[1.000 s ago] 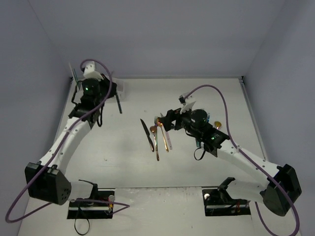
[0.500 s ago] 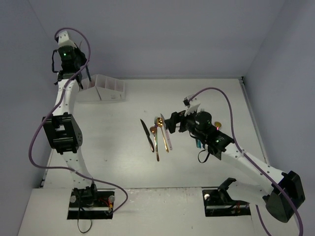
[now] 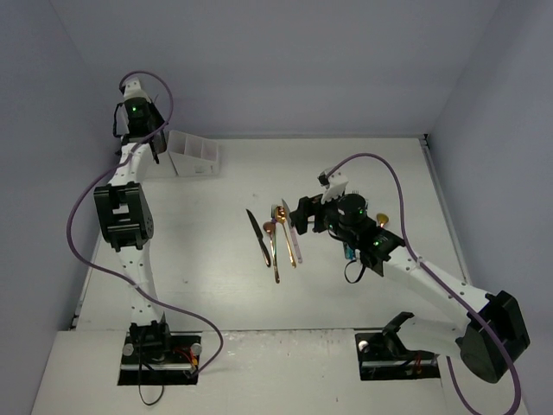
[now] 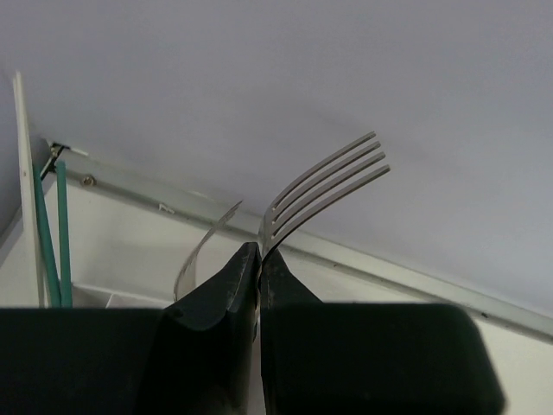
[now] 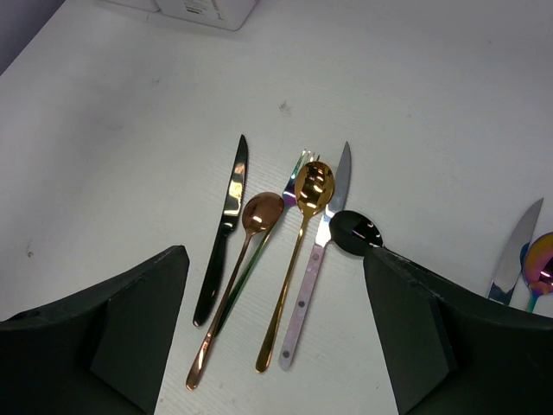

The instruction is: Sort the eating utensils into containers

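My left gripper (image 4: 259, 251) is shut on the neck of a silver fork (image 4: 333, 183), tines up and to the right. In the top view it (image 3: 152, 143) hangs over the left end of the white rack (image 3: 193, 155). A curved silver utensil (image 4: 204, 249) and teal utensils (image 4: 52, 233) stand by a white rack wall (image 4: 24, 173). My right gripper (image 5: 275, 290) is open and empty above a row on the table: black knife (image 5: 226, 226), copper spoon (image 5: 259, 212), iridescent fork (image 5: 295, 173), gold spoon (image 5: 313, 186), pink-handled knife (image 5: 315, 277), black spoon (image 5: 356, 233).
A silver knife (image 5: 516, 251) and an iridescent spoon (image 5: 541, 262) lie at the right edge of the right wrist view. The rack's corner (image 5: 207, 9) shows at the top there. Grey walls close the table's back and sides (image 3: 285, 69).
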